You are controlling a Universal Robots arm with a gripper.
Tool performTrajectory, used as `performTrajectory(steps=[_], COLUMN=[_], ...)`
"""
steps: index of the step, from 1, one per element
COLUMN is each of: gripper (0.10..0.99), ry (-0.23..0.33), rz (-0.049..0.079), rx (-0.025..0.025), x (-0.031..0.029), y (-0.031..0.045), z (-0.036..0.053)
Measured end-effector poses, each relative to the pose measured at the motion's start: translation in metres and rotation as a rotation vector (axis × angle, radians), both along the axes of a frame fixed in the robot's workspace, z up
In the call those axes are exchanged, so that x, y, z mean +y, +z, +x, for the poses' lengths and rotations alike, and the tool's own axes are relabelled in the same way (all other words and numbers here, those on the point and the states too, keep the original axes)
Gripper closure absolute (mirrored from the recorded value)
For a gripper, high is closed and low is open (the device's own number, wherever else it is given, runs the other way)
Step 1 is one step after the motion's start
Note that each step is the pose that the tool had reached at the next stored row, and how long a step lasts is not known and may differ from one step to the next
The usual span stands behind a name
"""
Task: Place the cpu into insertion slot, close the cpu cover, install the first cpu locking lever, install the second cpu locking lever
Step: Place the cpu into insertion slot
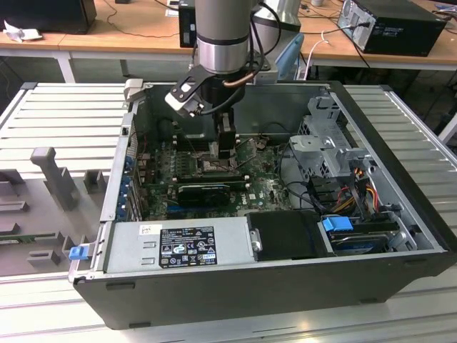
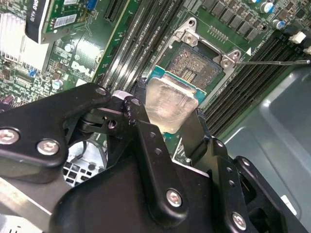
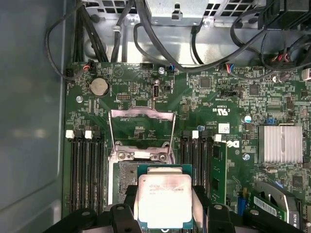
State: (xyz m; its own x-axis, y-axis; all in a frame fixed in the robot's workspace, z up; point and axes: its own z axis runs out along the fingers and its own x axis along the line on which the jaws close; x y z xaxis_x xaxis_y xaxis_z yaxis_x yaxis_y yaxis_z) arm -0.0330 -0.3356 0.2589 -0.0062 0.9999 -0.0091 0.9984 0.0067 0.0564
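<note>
Wooden desks stand behind a ribbed aluminium table. On it, from the exterior view's left, lie grey plastic fixtures, then an open black computer case with a green mainboard inside, and a grey metal drive cage at the exterior view's right. The black two-finger gripper hangs low over the middle of the board. In the first wrist view the gripper is clenched on two opposite edges of the small flat square cpu with its dull silver top. The square insertion slot with its pale pin field lies directly under the chip and a little ahead of it, towards the thin metal cpu cover, which stands raised on its hinge. The chip's edges seem parallel to the slot's rim. Whether the chip already touches the slot, I cannot tell.
</note>
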Motion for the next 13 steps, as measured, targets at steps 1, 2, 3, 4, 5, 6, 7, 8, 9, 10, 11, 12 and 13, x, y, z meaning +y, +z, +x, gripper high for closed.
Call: performTrajectory(steps=[1, 2, 3, 4, 5, 6, 7, 8, 9, 10, 11, 12, 13], gripper=[0.557, 0.557, 0.557, 0.557, 0.557, 0.557, 0.557, 0.557, 0.557, 0.557, 0.557, 0.557, 0.557], ry=[0.0, 0.0, 0.0, 0.0, 0.001, 0.001, 0.001, 0.002, 0.004, 0.005, 0.006, 0.007, 0.008], rz=[0.0, 0.0, 0.0, 0.0, 0.001, 0.003, 0.003, 0.003, 0.003, 0.003, 0.003, 0.003, 0.003], rx=[0.0001, 0.0001, 0.0, 0.0, -0.0001, -0.0001, -0.0001, 0.0, 0.0, 0.0, 0.0001, 0.0002, 0.0], x=[0.0, 0.0, 0.0, 0.0009, 0.0013, 0.0016, 0.0021, 0.0028, 0.0037, 0.0045, 0.0056, 0.0069, 0.0085], y=[-0.0002, -0.0002, -0.0007, -0.002, -0.0032, -0.0043, -0.0066, -0.0085, -0.0108, -0.0124, -0.0141, -0.0155, -0.0172], z=[0.0, 0.0, 0.0, -0.0001, 0.0, 0.0, -0.0001, -0.0001, -0.0001, -0.0002, -0.0003, -0.0003, -0.0004])
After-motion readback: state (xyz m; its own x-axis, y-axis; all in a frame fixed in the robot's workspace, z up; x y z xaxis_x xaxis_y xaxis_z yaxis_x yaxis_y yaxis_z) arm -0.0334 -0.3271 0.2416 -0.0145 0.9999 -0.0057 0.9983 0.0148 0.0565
